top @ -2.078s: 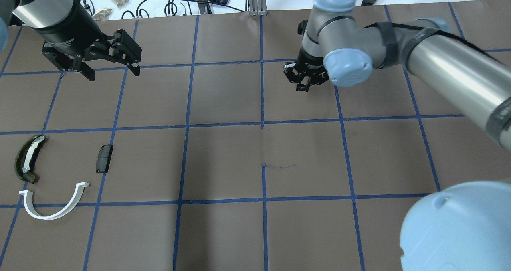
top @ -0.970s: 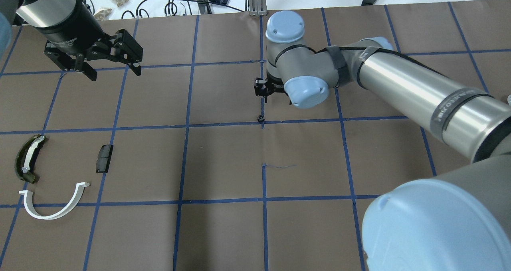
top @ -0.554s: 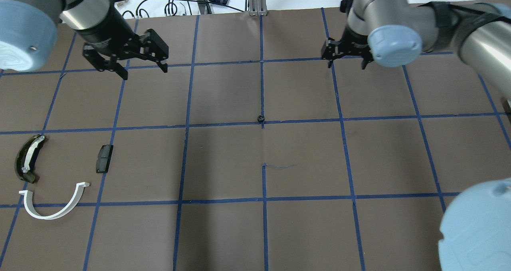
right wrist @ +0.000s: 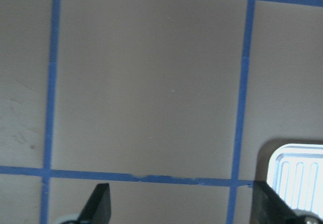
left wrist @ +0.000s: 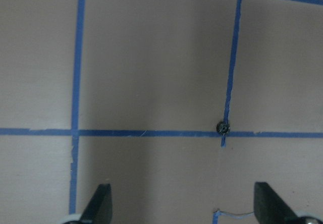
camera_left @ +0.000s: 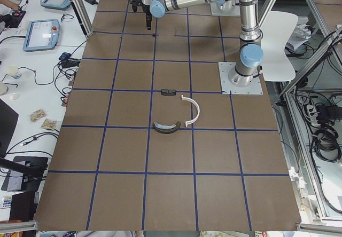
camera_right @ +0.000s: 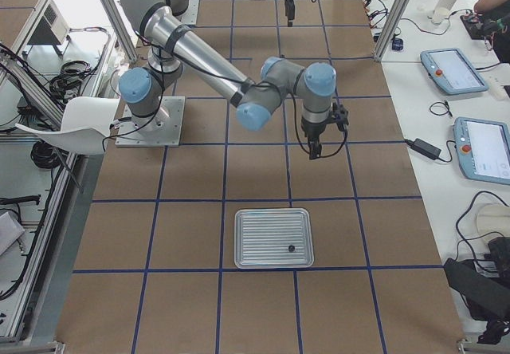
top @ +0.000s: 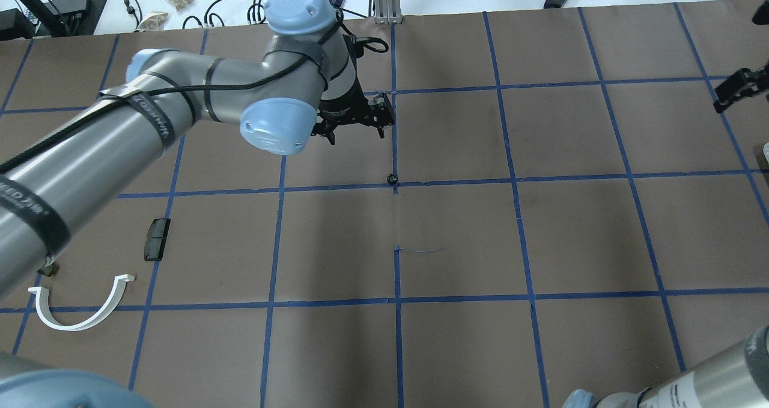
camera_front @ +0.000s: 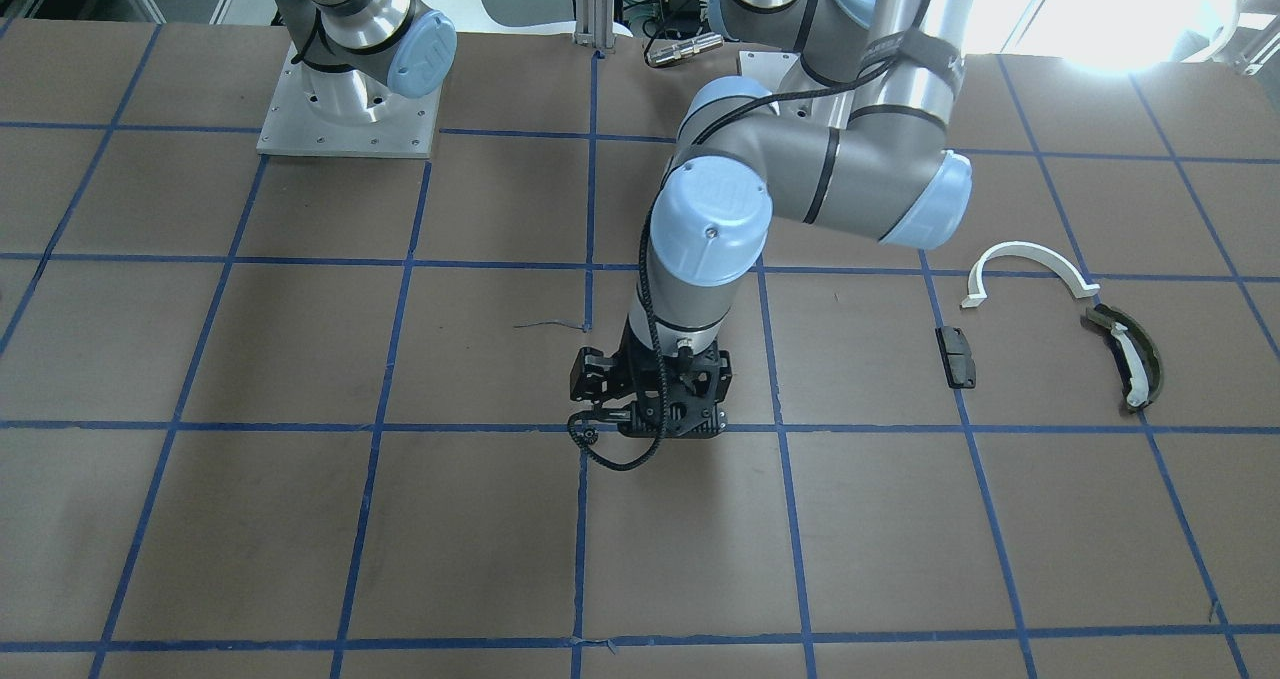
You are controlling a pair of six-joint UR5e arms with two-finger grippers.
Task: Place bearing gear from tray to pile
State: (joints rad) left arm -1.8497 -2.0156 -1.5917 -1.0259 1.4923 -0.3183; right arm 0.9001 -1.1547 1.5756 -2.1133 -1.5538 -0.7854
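We locate the bearing gear (top: 392,178) as a small dark ring lying flat on the table (top: 456,240). It sits directly on the tape crossing (top: 395,187), where two blue grid lines meet. Nothing touches it.

The left gripper (top: 355,136) hangs above the table near the tape crossing, on the side away from the robot. Its fingers (left wrist: 101,204) are spread wide with nothing between them. In the left wrist view we see the gear ahead of the fingertips, closer to the finger at that view's right.

The pile (top: 72,327) lies well apart from the tape crossing, toward the robot's left and nearer the robot. It comprises three separate parts:
- a black rectangular block (camera_front: 955,356), the part nearest the tape crossing;
- a white half-ring arc (camera_front: 1030,250);
- an olive curved piece (camera_front: 1135,359) with a white strip, the part farthest from the tape crossing.

The right gripper (right wrist: 184,209) hangs well apart from the tape crossing, toward the robot's right. Its fingers (right wrist: 101,204) are also spread and hold nothing.

The tray (camera_right: 255,234), ribbed metal, lies farther from the tape crossing on that same side. One corner shows in the right wrist view. A small dark part (camera_right: 291,248) rests in the tray; we cannot tell its type.
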